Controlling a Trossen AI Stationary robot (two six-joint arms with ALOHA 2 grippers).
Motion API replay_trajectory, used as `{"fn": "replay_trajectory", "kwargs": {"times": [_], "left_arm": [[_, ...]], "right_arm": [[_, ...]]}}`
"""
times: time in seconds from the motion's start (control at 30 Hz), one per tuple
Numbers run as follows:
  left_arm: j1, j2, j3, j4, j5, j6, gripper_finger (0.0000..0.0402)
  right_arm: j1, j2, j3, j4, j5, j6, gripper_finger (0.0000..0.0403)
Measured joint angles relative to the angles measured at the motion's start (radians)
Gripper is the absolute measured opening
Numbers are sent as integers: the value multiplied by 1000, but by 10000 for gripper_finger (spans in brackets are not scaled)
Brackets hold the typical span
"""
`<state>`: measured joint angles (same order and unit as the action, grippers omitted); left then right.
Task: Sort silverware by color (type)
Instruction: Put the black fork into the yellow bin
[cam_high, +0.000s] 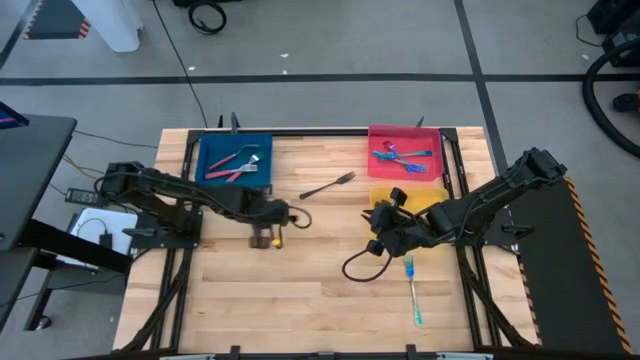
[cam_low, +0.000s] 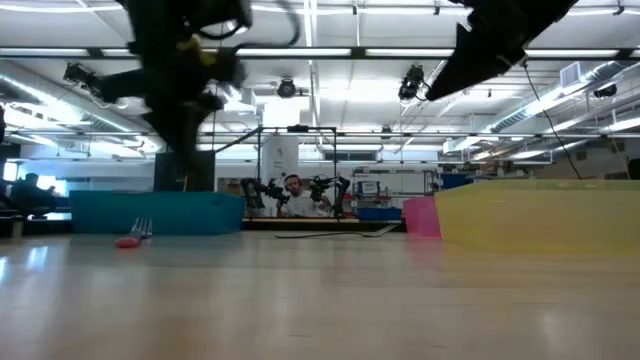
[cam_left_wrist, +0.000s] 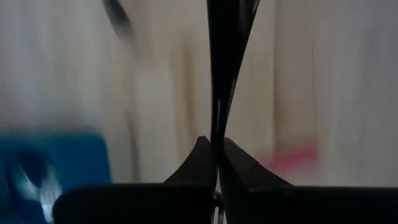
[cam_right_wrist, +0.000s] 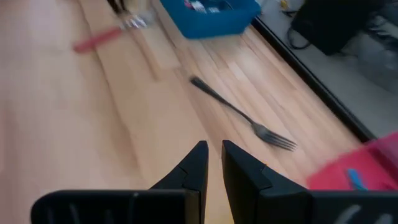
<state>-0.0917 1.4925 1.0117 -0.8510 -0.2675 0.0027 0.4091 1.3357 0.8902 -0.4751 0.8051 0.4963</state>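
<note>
**End effectors mid-desk, three forks left to sort**

Left end effector (cam_high: 268, 238) sits low over the middle of the desk (cam_high: 300, 290), in front of the blue tray (cam_high: 236, 160). In its wrist view the two fingers (cam_left_wrist: 214, 162) are pressed together with a thin dark strip running up from between them; whether that strip is a fork handle cannot be told, so the grip reads as clenched and its load as unknown. A red-handled fork (cam_right_wrist: 106, 36) lies on the wood near that end effector in the right wrist view.

Right end effector (cam_high: 382, 238) hovers in front of the yellow tray (cam_high: 425, 205), its fingers (cam_right_wrist: 199, 165) drawn nearly together with nothing between them.

Outward from there, a plain grey fork (cam_high: 328, 185) lies loose between the blue and red trays, tines toward the red one. A teal fork (cam_high: 412, 290) lies on the desk just beside the right arm. Red-handled forks (cam_high: 238, 163) already rest in the blue tray, and blue iridescent ones (cam_high: 400, 157) in the red tray (cam_high: 405, 132).

The sorting looks well advanced, with the loose forks remaining. A likely next move is for the right end effector to swing in toward the middle of the desk and close its fingers.
</note>
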Motion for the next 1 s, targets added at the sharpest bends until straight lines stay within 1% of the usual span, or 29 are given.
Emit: {"fn": "replay_trajectory", "kwargs": {"times": [0.07, 0.2, 0.3, 0.4, 0.53, 0.63, 0.83, 0.9, 0.93, 1.0], "left_arm": [[0, -9, 13, 121, -36, 0, 10], [0, -11, 13, 434, -103, 5, 10], [0, 1, 12, 646, -107, 26, 11], [0, 13, 12, 815, -110, 83, 11], [1, 40, 13, 982, -110, 168, 11], [5, 60, 11, 1030, -111, 192, 11], [12, 109, 15, 1092, -113, 192, 11], [12, 116, 9, 1082, -117, 194, 11], [12, 126, 11, 1109, -116, 197, 11], [12, 129, 11, 1105, -117, 201, 11]], "right_arm": [[-1, 0, 0, 55, -20, -10, 55], [0, 0, 0, 146, -80, -129, 55], [1, 0, 0, 213, -100, -188, 55], [3, 2, 1, 266, -100, -244, 55], [2, 21, 1, 318, -91, -299, 55], [-6, 53, 1, 383, -63, -360, 55], [-6, 99, 0, 549, 53, -502, 55], [-6, 102, 0, 584, 81, -521, 55], [-7, 103, 0, 592, 90, -521, 55], [-18, 103, 0, 600, 91, -519, 55]]}}
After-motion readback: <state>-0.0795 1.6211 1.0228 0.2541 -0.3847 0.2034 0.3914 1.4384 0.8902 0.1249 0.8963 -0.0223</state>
